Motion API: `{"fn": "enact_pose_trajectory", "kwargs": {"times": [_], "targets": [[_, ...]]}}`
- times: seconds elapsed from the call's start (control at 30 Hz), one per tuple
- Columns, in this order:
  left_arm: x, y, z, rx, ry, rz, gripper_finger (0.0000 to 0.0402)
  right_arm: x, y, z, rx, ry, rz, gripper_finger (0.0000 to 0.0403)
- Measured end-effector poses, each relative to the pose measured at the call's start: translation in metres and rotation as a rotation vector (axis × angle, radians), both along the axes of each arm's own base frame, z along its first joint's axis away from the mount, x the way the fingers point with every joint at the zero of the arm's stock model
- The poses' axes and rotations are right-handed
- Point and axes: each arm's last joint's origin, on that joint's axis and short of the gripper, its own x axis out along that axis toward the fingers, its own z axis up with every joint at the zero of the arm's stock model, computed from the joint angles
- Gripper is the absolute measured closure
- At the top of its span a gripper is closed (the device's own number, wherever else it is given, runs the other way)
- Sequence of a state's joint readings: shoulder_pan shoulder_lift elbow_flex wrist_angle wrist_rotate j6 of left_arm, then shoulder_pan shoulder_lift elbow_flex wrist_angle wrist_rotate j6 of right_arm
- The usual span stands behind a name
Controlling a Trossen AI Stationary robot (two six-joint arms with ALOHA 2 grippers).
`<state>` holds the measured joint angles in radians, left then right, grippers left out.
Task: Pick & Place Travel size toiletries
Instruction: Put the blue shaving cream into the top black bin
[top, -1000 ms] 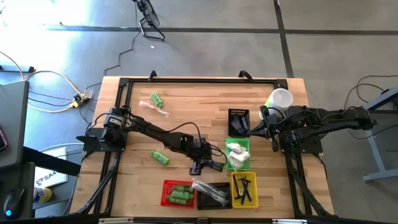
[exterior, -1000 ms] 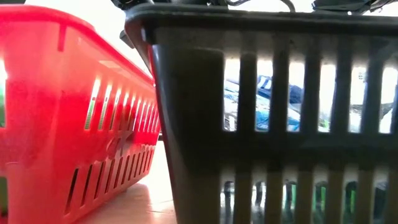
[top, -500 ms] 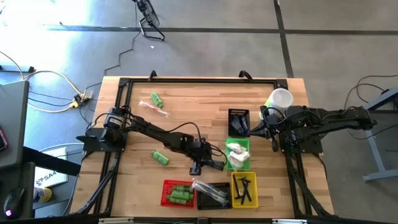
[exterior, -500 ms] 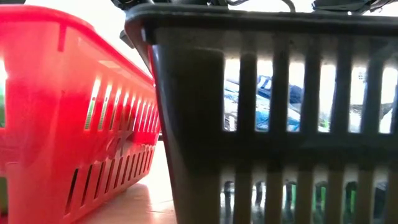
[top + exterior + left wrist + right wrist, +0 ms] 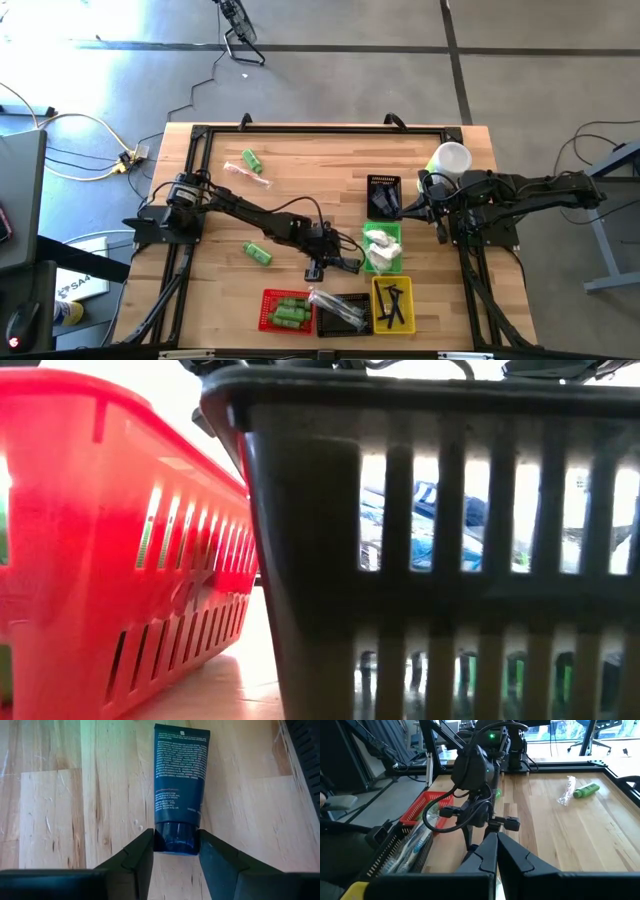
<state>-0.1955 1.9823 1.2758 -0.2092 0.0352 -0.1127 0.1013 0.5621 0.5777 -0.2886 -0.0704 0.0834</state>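
At centre frame in the left wrist view, unseen from overhead, the left pincer (image 5: 175,852) is pinching a navy tube (image 5: 180,780) by its cap on the tabletop (image 5: 60,795); the right pincer (image 5: 496,851) is sitting pressed together.

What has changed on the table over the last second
Nothing visibly moved. The left end effector is closed on the cap of the dark navy tube lying on the table. The right end effector waits shut by the white cup. The baskets and loose green bottles lie as before.
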Motion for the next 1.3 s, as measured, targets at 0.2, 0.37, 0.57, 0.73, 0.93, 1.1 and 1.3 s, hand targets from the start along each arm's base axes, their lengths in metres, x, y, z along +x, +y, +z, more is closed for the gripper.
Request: {"fn": "enact_pose_trajectory", "kwargs": {"times": [0.2, 0.37, 0.57, 0.73, 0.93, 1.1, 1.3], "targets": [[0.000, 0.000, 0.000, 0.004, 0.003, -0.002, 0.0263, 0.000, 0.000, 0.000, 0.000, 0.000, 0.000, 0.0401], [-0.001, 0.000, -0.001, 0.019, 0.014, -0.016, 0.0263, 0.000, 0.000, 0.000, 0.000, 0.001, 0.000, 0.0401], [-0.005, 0.010, 0.005, 0.043, 0.042, -0.004, 0.0263, 0.000, 0.000, 0.000, 0.002, 0.001, -0.001, 0.0401], [-0.017, 0.018, 0.011, 0.063, 0.042, 0.001, 0.0263, 0.000, 0.000, 0.000, 0.000, -0.001, -0.011, 0.0401], [-0.043, 0.027, 0.024, 0.103, -0.050, 0.069, 0.0263, 0.000, 0.000, 0.000, 0.024, 0.005, -0.020, 0.0401], [-0.072, 0.035, 0.043, 0.176, -0.136, 0.197, 0.0263, 0.000, 0.000, 0.000, 0.025, 0.004, -0.016, 0.0401], [-0.094, 0.043, 0.071, 0.263, -0.260, 0.331, 0.0263, 0.001, -0.001, 0.002, 0.004, -0.015, -0.029, 0.0401]]}}
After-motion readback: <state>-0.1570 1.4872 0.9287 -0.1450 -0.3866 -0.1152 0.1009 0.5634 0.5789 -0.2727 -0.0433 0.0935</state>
